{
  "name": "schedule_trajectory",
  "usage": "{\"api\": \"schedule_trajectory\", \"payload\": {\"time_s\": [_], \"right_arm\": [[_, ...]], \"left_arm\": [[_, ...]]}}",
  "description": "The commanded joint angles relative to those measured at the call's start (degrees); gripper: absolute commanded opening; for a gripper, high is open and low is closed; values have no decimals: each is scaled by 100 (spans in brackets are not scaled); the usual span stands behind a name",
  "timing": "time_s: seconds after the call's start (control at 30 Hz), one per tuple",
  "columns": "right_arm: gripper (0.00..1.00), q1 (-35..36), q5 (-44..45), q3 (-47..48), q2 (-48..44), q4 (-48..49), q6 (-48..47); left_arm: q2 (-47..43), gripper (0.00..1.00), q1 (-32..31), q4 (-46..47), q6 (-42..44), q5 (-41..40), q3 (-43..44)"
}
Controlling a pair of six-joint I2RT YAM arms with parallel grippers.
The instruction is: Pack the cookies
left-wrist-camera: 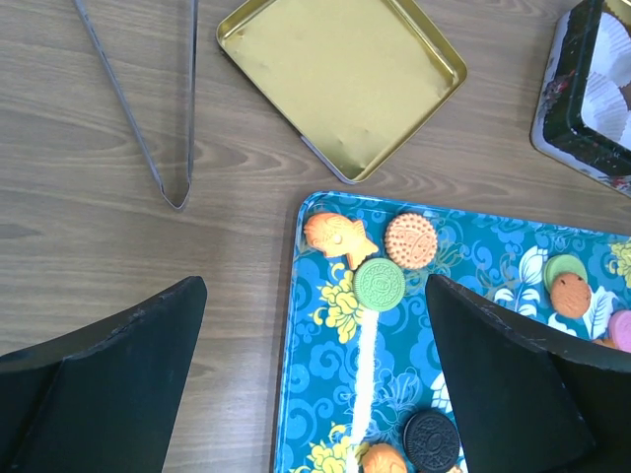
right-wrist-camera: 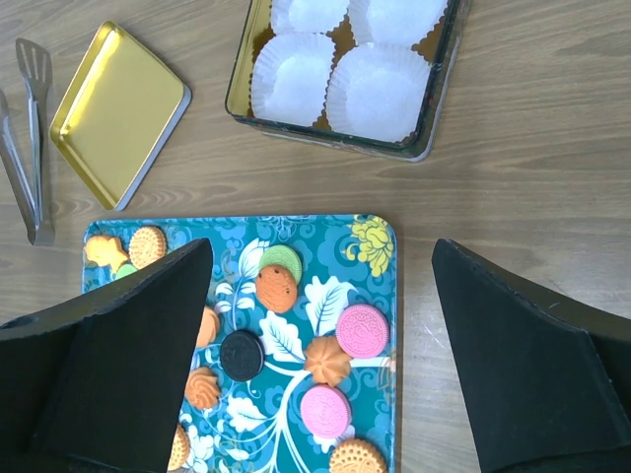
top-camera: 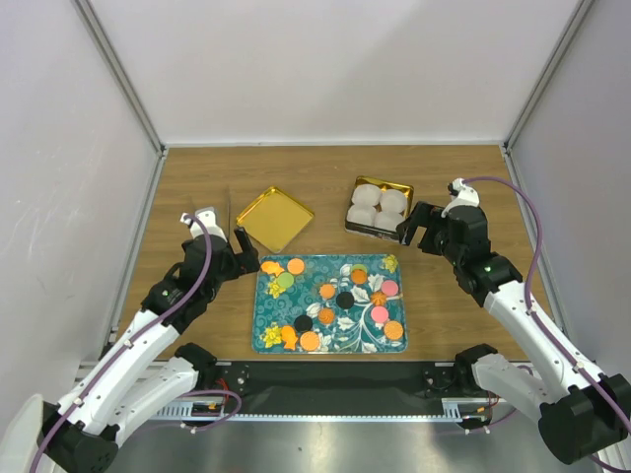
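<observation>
Packing looks unstarted: the cookies (top-camera: 345, 300) all lie on the teal tray (right-wrist-camera: 385, 296), and the tin's (right-wrist-camera: 335, 138) paper cups (right-wrist-camera: 380, 91) seem bare. The left end effector (left-wrist-camera: 315, 286) and right end effector (right-wrist-camera: 320, 246) gape empty.

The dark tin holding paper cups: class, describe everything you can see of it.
The tin is a squarish, shallow metal box, dark outside and gold inside, lidless. Four white pleated paper cups fill it two by two and look empty. It sits flat on the wooden table, beyond the teal tray's far right corner, apart from it.
</observation>
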Motion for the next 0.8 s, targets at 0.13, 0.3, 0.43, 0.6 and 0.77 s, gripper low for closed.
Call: {"api": "schedule_trajectory", "payload": {"time_s": [0.13, 0.3, 0.43, 0.6, 0.77], "right_arm": [[100, -4, -38, 330, -74, -58, -148], [100, -12, -223, 426, 58, -146, -157], [100, -12, -529, 506, 94, -304, -165], [100, -3, -768, 506, 67, -524, -165], [100, -12, -900, 506, 93, -559, -244]], "left_arm": [[-10, 100, -30, -26, 68, -138, 200], [456, 100, 110, 352, -46, -541, 86], [1272, 100, 707, 1315, -152, -297, -133], [2730, 100, 1261, 1986, -3, -322, 59], [3681, 100, 1630, 2004, 76, -261, 516]]}}
